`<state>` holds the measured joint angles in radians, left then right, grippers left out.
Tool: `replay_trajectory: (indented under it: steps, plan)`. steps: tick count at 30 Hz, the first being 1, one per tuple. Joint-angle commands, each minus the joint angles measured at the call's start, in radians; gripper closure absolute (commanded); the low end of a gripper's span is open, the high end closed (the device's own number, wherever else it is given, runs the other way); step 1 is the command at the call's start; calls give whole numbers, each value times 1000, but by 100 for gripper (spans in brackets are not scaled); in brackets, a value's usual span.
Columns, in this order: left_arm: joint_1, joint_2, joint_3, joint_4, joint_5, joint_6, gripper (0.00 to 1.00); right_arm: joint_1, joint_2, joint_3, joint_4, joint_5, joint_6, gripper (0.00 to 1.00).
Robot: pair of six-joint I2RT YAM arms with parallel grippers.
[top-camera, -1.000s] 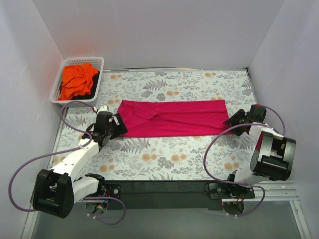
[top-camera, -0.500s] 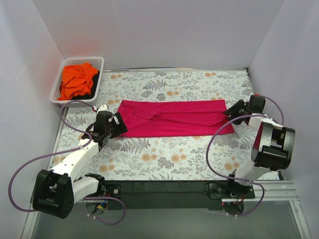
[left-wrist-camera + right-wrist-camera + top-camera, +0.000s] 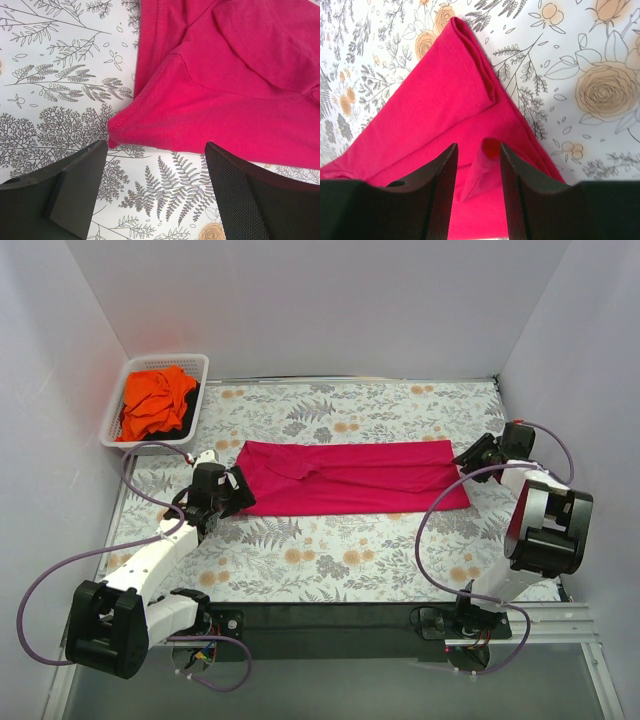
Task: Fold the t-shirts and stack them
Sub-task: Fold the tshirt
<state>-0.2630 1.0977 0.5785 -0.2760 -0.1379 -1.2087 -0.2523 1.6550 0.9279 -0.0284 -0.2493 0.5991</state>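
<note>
Magenta-pink t-shirt (image 3: 350, 477) was soft, matt knit cloth with stitched hems. Orange t-shirt (image 3: 155, 402) looked like matt cloth too, crumpled. Basket (image 3: 112, 423) was white slatted plastic with a slight sheen. Table cover (image 3: 330, 560) appeared smooth and matt, floral-printed. Left gripper (image 3: 156, 147) showed matt black plastic, one pad (image 3: 240, 200) finely cross-hatched. Right gripper (image 3: 477, 147) was black, smooth, faintly glossy.
</note>
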Motion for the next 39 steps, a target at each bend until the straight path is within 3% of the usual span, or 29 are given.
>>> replay_trajectory:
  steps: [1,6,13,30,33,34,37,39]
  plan:
    - [5,-1,23,12,10,3,27,19,-101,12,-72,60,-74,61]
    - [-11,56,84,15,76,-29,27,38,-161,-38,-103,105,-71,61]
    - [-114,221,214,18,83,-37,27,68,-92,15,-133,97,-48,61]
    - [-133,390,242,15,40,5,27,128,6,72,-159,219,16,60]
    - [-133,412,236,9,34,8,27,130,15,78,-165,237,18,68]
    - [-133,413,236,5,31,8,27,128,17,80,-166,242,18,77]
    - [-133,419,235,-11,-2,3,27,128,22,95,-174,274,10,89]
    - [-133,432,238,-38,-23,-9,27,127,32,107,-188,281,2,92]
